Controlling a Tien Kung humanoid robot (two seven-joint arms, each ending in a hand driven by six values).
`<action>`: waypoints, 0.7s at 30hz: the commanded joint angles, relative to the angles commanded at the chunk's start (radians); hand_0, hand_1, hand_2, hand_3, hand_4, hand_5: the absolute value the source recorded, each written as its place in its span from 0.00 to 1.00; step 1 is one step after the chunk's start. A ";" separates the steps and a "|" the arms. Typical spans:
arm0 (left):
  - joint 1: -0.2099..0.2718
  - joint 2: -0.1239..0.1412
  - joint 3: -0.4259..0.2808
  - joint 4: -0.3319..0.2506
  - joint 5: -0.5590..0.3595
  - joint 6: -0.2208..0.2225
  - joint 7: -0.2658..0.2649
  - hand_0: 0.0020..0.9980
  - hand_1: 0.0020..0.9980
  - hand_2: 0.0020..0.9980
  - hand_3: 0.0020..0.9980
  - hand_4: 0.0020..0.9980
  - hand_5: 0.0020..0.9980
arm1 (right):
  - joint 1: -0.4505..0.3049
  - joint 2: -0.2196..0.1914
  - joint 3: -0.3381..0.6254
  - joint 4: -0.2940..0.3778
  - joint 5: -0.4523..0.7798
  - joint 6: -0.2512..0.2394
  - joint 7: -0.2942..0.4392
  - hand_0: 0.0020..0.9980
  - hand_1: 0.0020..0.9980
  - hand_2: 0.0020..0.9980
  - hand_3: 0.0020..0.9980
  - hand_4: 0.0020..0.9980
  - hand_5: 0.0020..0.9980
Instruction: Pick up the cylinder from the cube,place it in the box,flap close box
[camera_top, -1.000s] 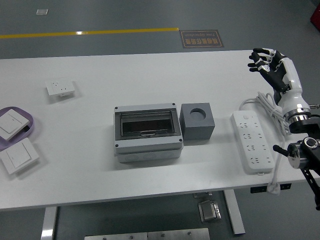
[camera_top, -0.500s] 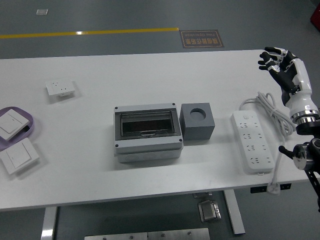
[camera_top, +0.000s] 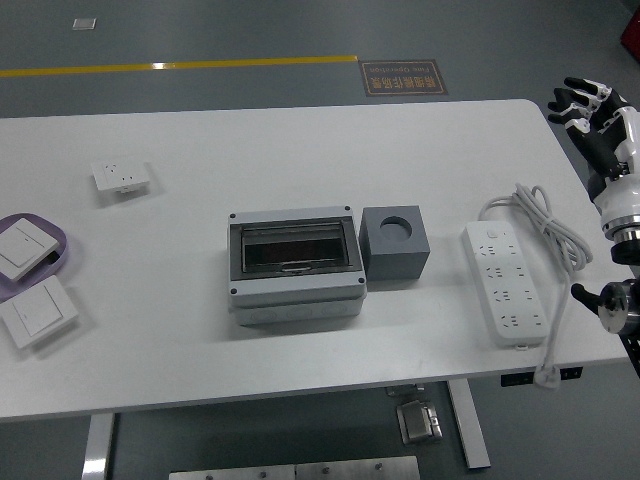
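Note:
A grey box (camera_top: 296, 265) with a dark see-through flap lies at the table's middle; its flap is down. A dark grey cube (camera_top: 395, 245) stands against its right side, with a round hole in its top. No cylinder shows anywhere. My right hand (camera_top: 590, 110) is at the picture's far right edge, beyond the table's right end, with its fingers spread and holding nothing. My left arm is out of view.
A white power strip (camera_top: 504, 283) with its coiled cord (camera_top: 545, 220) lies right of the cube. A white socket (camera_top: 121, 177) lies at the back left. Two white switches (camera_top: 38, 312) lie at the left edge, one on a purple tray (camera_top: 52, 250).
My right hand has drawn back to the right, from over the table's right end to beyond its edge. Nothing on the table has moved.

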 joint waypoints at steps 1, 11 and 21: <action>0.000 0.000 0.000 0.000 0.000 0.000 0.000 0.63 0.61 0.54 0.63 0.70 0.30 | -0.001 0.000 0.002 -0.001 0.005 -0.002 0.005 0.64 0.63 0.66 0.63 0.82 0.36; -0.004 -0.001 0.001 0.003 -0.003 -0.002 0.002 0.63 0.61 0.54 0.63 0.70 0.30 | -0.003 0.002 0.015 -0.007 0.032 -0.009 0.034 0.64 0.62 0.65 0.62 0.84 0.34; -0.005 -0.007 0.017 0.010 -0.019 -0.004 0.004 0.63 0.61 0.54 0.63 0.70 0.30 | 0.001 0.007 0.001 -0.035 0.111 0.018 0.080 0.63 0.62 0.64 0.62 0.85 0.34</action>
